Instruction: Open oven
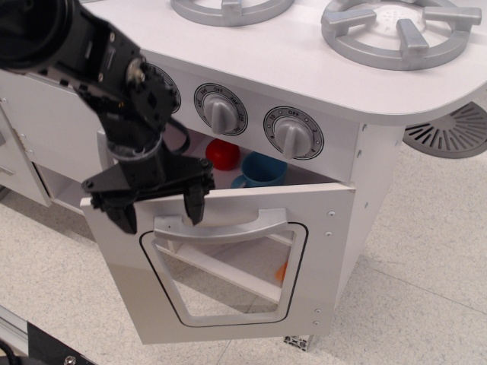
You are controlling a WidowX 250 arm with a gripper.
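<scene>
The oven (228,258) sits below the front edge of the counter (304,53), under three grey ribbed knobs (293,133); its door (319,251) hangs part-open, swung outward from the left, so a red ball (223,154) and a blue cup (262,169) show in the gap behind it. The gripper (161,211) stands at the door's upper left corner, fingers (195,205) spread apart and pinching nothing; one tip rests just above the left end of the handle (224,226). The door is smooth white panel with a rounded clear window; the handle is a wide, matte silver bar; the burner rings (399,30) near the counter's back edge are grey plastic.
</scene>
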